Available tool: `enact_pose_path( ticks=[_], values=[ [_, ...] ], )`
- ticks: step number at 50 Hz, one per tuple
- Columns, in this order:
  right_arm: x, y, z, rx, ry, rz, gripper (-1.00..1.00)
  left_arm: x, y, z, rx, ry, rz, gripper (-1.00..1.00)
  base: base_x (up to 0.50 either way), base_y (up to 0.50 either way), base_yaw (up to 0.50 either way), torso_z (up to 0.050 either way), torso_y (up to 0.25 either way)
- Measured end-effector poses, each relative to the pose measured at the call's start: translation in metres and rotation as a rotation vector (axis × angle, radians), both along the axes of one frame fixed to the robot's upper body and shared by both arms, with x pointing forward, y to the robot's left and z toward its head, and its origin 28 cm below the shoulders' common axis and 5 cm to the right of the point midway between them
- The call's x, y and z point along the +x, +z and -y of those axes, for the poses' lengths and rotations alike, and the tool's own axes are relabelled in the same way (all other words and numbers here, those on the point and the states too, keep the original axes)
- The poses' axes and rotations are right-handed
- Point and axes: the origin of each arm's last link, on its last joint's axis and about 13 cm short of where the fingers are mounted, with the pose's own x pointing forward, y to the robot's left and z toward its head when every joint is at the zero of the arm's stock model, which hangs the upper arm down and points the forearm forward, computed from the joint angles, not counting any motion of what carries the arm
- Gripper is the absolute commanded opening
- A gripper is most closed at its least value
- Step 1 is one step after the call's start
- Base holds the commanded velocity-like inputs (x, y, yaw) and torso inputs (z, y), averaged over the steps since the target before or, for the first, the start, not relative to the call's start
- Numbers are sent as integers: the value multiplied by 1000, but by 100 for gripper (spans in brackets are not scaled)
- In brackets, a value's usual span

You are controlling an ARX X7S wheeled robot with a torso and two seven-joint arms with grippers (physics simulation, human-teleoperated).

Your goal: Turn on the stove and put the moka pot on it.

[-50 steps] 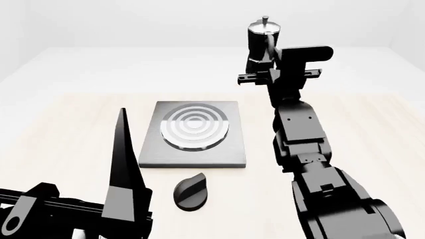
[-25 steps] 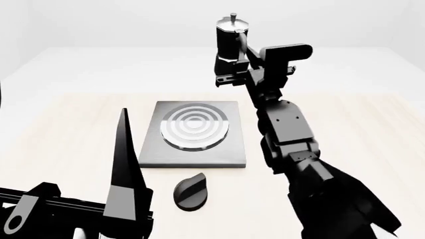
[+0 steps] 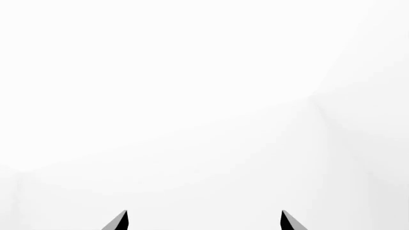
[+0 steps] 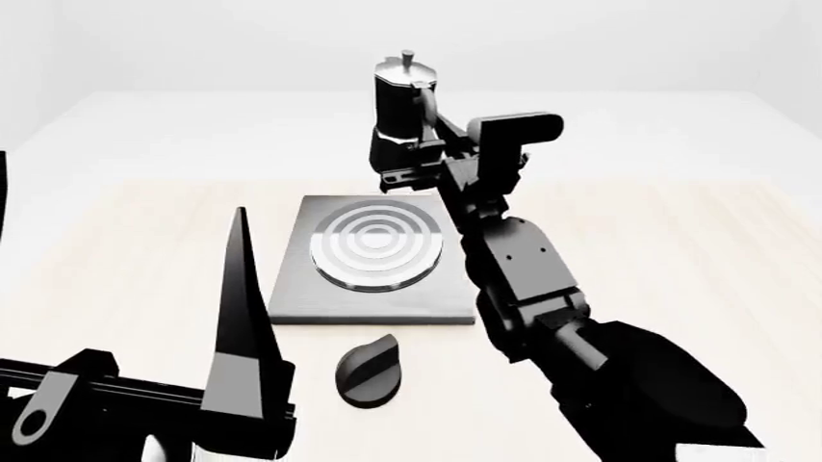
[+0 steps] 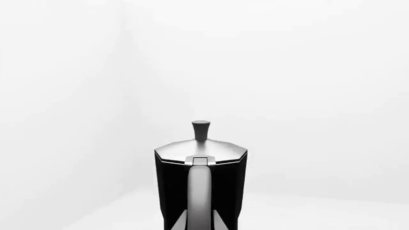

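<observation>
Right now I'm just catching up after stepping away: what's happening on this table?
The right gripper holds the small black moka pot with a silvery lid upright in the air, behind the flat grey stove slab with its ringed burner. The round black knob sits apart in front of the stove. The left gripper is open, holding nothing.

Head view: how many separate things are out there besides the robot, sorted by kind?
Stove slab: 1
Knob: 1
Moka pot, held up in the right tool: 1
Total: 3
</observation>
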Motion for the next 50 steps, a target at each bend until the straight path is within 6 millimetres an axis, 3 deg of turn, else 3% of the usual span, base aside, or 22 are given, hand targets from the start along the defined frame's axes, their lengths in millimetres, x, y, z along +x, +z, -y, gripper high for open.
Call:
enact_pose_path(
  ticks=[18, 50],
  values=[
    [-9, -17, -10, 4, 11, -39, -100, 0, -1, 0, 2, 8, -15, 100, 0, 0, 0, 0, 1],
    [-12, -18, -15, 9, 10, -33, -100, -1, -3, 0, 4, 6, -27, 100, 0, 0, 0, 0, -54]
  ],
)
